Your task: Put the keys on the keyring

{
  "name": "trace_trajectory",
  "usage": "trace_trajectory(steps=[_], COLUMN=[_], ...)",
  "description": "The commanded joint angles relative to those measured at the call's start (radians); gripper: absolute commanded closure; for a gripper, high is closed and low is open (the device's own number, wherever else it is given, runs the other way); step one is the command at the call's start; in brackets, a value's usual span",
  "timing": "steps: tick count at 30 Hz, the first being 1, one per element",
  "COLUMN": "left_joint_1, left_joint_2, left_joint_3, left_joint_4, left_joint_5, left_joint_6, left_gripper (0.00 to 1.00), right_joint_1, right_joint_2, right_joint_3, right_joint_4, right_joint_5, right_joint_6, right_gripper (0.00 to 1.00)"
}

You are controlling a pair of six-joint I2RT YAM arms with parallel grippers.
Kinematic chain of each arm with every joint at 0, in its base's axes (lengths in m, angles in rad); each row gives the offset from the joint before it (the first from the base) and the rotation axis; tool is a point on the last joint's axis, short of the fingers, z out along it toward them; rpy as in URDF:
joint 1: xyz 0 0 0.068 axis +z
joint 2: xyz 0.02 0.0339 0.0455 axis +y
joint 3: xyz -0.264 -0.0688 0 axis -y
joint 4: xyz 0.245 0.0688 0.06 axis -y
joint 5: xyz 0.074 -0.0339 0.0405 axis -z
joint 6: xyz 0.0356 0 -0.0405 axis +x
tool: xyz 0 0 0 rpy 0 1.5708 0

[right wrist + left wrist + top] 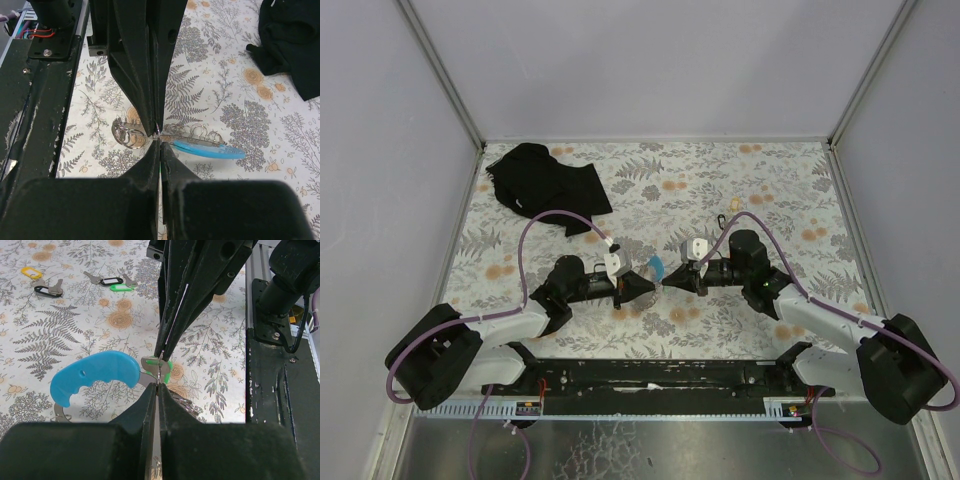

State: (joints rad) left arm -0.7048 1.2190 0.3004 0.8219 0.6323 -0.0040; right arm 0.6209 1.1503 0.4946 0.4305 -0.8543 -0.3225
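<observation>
The light-blue keyring point(95, 374) hangs between my two grippers well above the table, its grey metal part point(148, 364) at the pinch point. It also shows in the top view point(655, 266) and the right wrist view point(210, 148), with wire rings point(127, 135) beside it. My left gripper point(158, 385) is shut on the keyring's thin metal ring. My right gripper point(159, 141) meets it tip to tip, shut on a green-tagged key point(166, 369). Loose keys lie further off: a green tag point(121, 288) and a black tag point(110, 281).
A yellow-tagged key point(31, 272) and another black-tagged key point(47, 289) lie on the floral table, right of centre in the top view point(730, 208). A black cloth point(545, 185) lies at the back left. The black base rail point(650, 375) runs along the near edge.
</observation>
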Motion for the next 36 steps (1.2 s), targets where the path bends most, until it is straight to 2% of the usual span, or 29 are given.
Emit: trace_trajectory(steps=[1, 19, 36], left_joint_1=[0.006, 0.005, 0.007], left_joint_2=[-0.002, -0.007, -0.012], left_joint_3=[-0.008, -0.005, -0.011], left_joint_4=[0.090, 0.068, 0.078], left_joint_5=[0.017, -0.009, -0.005], left_joint_6=[-0.003, 0.011, 0.004], left_gripper=[1.00, 1.00, 1.00], right_joint_1=[0.008, 0.008, 0.008], right_joint_2=[0.011, -0.042, -0.015], right_joint_3=[0.030, 0.015, 0.024], right_joint_4=[0.028, 0.017, -0.001], right_joint_5=[-0.025, 0.004, -0.019], right_joint_6=[0.005, 0.004, -0.006], right_gripper=[1.00, 1.00, 1.00])
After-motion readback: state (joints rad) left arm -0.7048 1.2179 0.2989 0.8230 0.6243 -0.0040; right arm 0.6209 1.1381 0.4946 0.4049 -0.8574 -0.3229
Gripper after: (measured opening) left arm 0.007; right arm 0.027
